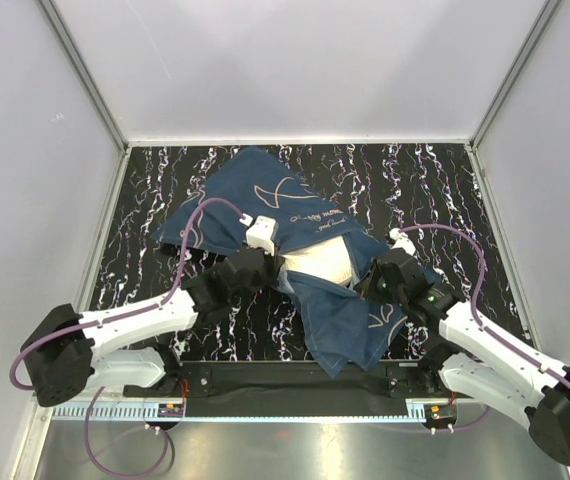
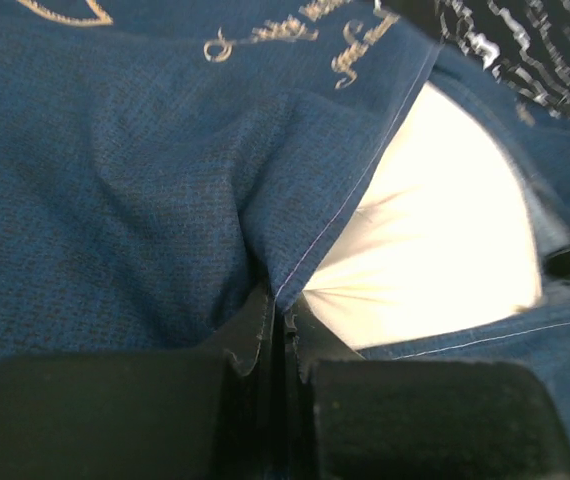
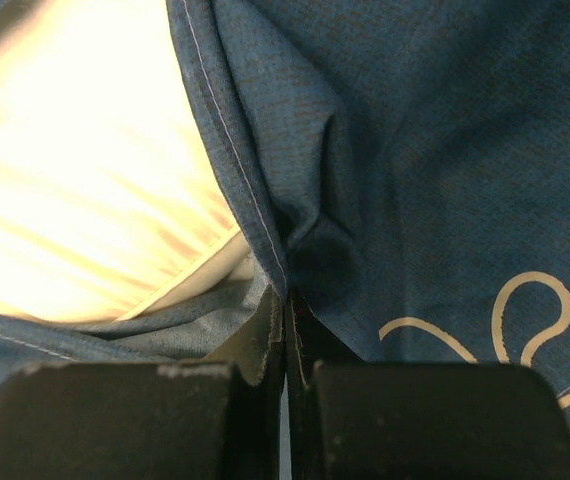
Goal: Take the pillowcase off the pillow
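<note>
The navy pillowcase [image 1: 265, 195] with pale gold drawings lies crumpled across the middle of the table, one flap hanging toward the near edge. The cream pillow [image 1: 320, 262] shows through its open mouth between the two arms. My left gripper [image 1: 273, 268] is shut on the stitched hem of the pillowcase [image 2: 165, 180] at the left of the opening, the pillow [image 2: 435, 240] just beyond it. My right gripper [image 1: 367, 285] is shut on the hem of the pillowcase [image 3: 415, 150] at the right of the opening, with the pillow [image 3: 75, 170] to its left.
The table top [image 1: 445, 190] is black with white marbling. White walls enclose it at the back and both sides. A black rail [image 1: 295, 380] with the arm bases runs along the near edge.
</note>
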